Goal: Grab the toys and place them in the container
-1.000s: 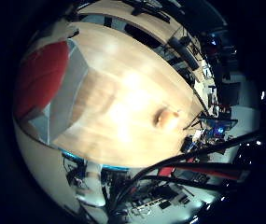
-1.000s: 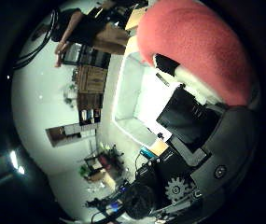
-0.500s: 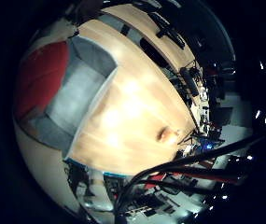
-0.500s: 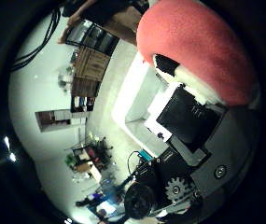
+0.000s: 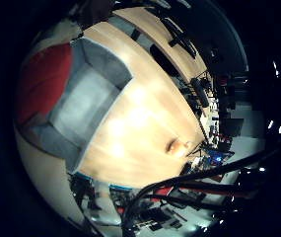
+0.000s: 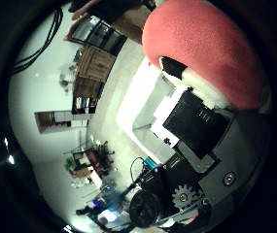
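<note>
A large red plush toy (image 6: 206,49) fills much of the right thumb side palm view, close against the palm. My right hand (image 6: 201,126) has its white and black fingers curled against it and holds it. In the right little finger side palm view the same red toy (image 5: 41,81) sits at the edge, beside a grey open container (image 5: 89,97) that stands on a wooden table (image 5: 145,114). A small tan toy (image 5: 175,145) lies on the table, well away from the container.
The table's far edge borders dark shelving and desks (image 5: 194,59). Shelves and room clutter (image 6: 85,87) show past the hand in the right thumb side palm view.
The camera has moved: the container now sits more towards the middle of the little finger side view. The red toy stays in the hand.
</note>
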`<state>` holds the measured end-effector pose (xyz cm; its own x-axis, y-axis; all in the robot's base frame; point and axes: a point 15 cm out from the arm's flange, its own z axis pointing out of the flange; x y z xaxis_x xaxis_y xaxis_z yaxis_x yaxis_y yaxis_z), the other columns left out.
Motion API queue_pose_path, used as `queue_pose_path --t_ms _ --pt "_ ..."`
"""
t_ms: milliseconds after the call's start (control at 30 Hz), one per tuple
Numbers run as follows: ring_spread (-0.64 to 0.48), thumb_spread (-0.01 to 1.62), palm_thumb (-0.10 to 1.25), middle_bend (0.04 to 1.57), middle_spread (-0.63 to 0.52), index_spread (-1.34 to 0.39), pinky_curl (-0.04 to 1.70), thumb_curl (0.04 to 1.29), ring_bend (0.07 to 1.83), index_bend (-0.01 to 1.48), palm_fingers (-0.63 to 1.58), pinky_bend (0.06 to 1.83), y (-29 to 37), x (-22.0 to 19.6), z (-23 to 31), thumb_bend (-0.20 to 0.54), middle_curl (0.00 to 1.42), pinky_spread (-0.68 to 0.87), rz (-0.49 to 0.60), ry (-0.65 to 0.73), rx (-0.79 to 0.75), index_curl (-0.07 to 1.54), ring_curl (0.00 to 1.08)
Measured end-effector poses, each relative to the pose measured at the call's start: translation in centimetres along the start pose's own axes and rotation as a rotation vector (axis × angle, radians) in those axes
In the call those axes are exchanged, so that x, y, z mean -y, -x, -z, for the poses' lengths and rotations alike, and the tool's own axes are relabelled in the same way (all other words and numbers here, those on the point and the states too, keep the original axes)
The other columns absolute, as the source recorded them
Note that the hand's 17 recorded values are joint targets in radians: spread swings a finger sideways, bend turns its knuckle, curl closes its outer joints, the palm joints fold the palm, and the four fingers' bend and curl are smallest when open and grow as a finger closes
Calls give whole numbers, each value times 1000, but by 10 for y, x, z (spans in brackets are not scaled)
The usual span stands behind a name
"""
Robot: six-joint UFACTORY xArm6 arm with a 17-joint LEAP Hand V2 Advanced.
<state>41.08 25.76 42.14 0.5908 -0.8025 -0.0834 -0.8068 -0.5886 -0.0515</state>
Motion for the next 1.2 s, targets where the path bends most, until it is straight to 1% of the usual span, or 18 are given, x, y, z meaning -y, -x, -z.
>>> queue_pose_path --t_ms 200,600,633,667,700,733,767,800,833,867,900,967,1100,1200 --pt "-267 967 981 1044 -322 -587 521 340 1321 340 1227 1243 -1 1 0 -20 579 -415 0 -4 -1 793 492" --pt "-285 1004 949 1028 -325 -614 487 331 1282 272 1226 1178 0 0 4 -23 564 -495 10 -12 -2 795 478" --pt "-287 1007 931 1018 -329 -615 485 327 1276 274 1220 1177 0 0 4 -33 560 -502 11 -12 -2 796 476" --pt "-300 1017 820 957 -345 -620 477 304 1255 270 1149 1175 -1 -1 3 -72 541 -532 11 -8 -1 796 469" --pt "-310 1018 765 929 -353 -620 473 292 1239 262 1095 1174 -1 -2 3 -89 533 -549 14 -2 -1 794 462" --pt "-318 1001 601 820 -359 -618 468 263 1229 212 903 1172 -1 -3 1 -141 503 -561 18 6 0 777 457" --pt "-316 975 470 729 -349 -607 489 243 1215 190 715 1192 -1 -4 1 -149 486 -535 21 10 1 782 467" --pt "-288 935 326 687 -321 -590 498 227 1133 223 378 1097 -1 -7 -1 -157 481 -421 31 23 7 793 466" --pt "-245 903 237 657 -290 -581 504 221 1049 217 221 1061 -1 -12 -3 -137 468 -303 43 42 15 774 447" --pt "-225 886 200 643 -275 -578 493 220 998 220 166 1034 -2 -16 -5 -127 458 -240 56 61 21 761 427" --pt "-178 861 138 609 -246 -572 468 219 906 211 80 999 -4 -18 -5 -109 441 -127 66 71 25 726 388" --pt "-118 828 80 562 -212 -553 407 227 805 200 67 952 -4 -19 -6 -72 410 35 73 74 27 669 317" --pt "-62 801 43 500 -183 -525 352 248 733 189 89 913 -1 -18 -6 -44 381 217 87 70 27 602 268" --pt "-41 792 35 469 -174 -509 332 262 700 186 109 897 -1 -17 -6 -38 367 295 90 69 27 564 256"
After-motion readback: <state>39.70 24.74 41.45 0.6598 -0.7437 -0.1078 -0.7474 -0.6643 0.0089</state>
